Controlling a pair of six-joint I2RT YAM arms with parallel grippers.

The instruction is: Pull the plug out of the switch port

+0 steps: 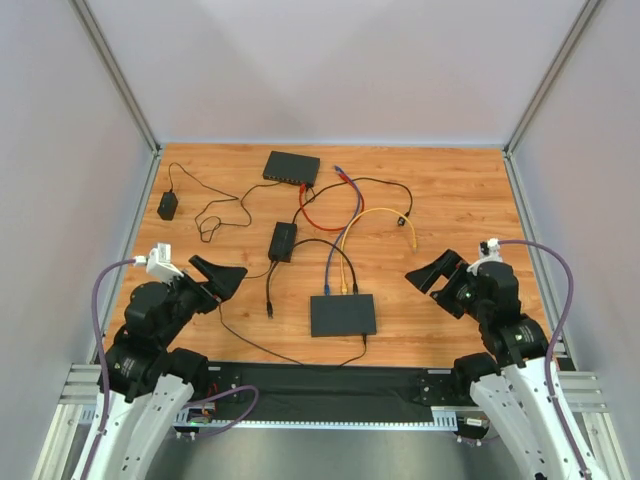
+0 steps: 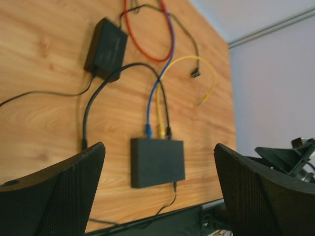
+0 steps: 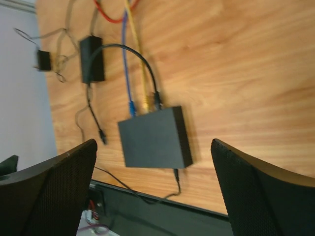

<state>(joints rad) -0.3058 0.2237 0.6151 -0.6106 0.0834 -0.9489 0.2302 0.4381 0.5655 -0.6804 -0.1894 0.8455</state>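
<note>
Both left fingers and right fingers are spread empty; the switch lies free, all three plugs still seated.

A flat black switch is laid near the table's front edge. A blue plug, a yellow plug and a black plug are seated side by side in its far face.

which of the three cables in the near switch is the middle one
The yellow cable; blue cable plugs in left of it, black cable right, seen from above.
</note>
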